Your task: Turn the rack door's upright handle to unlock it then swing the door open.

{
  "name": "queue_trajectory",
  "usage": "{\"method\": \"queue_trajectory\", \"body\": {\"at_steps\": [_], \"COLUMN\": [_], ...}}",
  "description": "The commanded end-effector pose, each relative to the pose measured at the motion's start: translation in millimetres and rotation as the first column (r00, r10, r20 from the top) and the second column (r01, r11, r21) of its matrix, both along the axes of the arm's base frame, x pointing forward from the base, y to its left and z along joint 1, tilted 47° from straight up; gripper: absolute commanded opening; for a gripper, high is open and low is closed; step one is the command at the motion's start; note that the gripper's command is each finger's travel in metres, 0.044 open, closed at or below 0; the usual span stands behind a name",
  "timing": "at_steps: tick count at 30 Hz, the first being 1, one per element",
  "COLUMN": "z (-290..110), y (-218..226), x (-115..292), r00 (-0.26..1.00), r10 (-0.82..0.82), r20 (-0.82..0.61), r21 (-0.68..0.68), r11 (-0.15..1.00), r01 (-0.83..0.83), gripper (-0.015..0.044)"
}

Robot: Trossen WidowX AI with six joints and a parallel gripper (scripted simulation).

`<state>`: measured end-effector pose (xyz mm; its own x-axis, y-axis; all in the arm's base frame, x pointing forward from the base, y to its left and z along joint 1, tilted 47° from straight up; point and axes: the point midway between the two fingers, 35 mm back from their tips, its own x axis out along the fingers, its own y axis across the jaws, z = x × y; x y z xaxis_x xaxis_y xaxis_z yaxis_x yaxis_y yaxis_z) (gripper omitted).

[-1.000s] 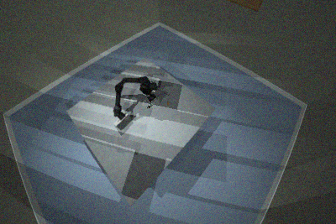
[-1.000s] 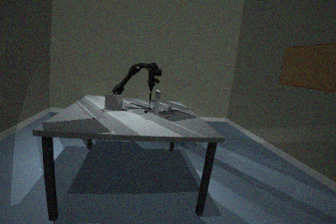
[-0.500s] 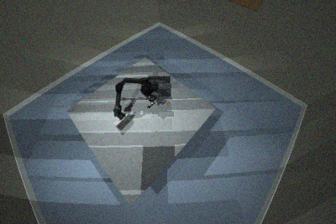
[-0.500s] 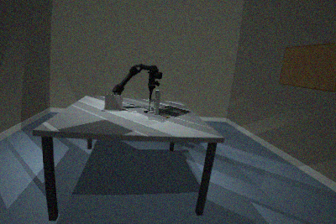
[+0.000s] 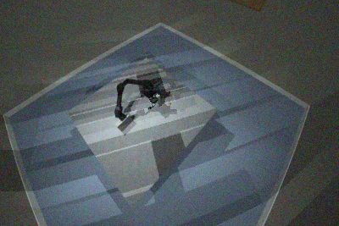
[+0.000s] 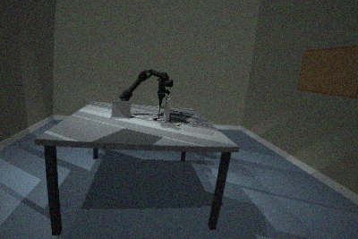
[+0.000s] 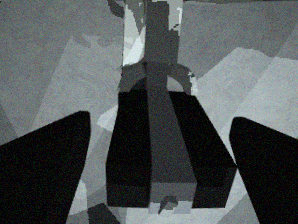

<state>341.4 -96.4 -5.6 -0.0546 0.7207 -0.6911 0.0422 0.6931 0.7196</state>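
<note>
No grip is made: the claw point(image 5: 153, 102) point(image 6: 160, 106) point(image 7: 162, 124) is held open, and the handle point(image 7: 168, 150) is seen between its fingers, toward 6 o'clock. The turn cannot be told; swinging and letting go are probably left.

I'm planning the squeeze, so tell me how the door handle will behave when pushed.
The door handle looks stiff: straight and blocky. Its flat sides suggest little rolling. It seems joined to the grey piece beyond, so probably won't tip.

Black jointed arm point(image 5: 119, 95) point(image 6: 139, 80): top, high above, facing down; exterior, level, farther side-on; both share it. Wrist: close, facing between black fingers.
</note>
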Motion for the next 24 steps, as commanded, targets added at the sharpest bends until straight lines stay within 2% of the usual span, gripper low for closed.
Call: {"method": "queue_trajectory", "body": {"at_steps": [1,5,12,24], "z": [-4.2,-6.8,-6.8,-6.8], "y": [4.8,7.9,7.9,7.9], "x": [-2.1,-2.6,-2.6,-2.6], "r00": [1.000,1.000,1.000,1.000], "r10": [0.003,0.005,0.005,0.005], "r20": [-0.012,-0.015,-0.015,-0.015], "r21": [-0.002,-0.004,-0.004,-0.004], "r11": [1.000,1.000,1.000,1.000], "r01": [-0.003,-0.005,-0.005,-0.005], "gripper": [0.0287,0.0287,0.0104,0.0024]}}
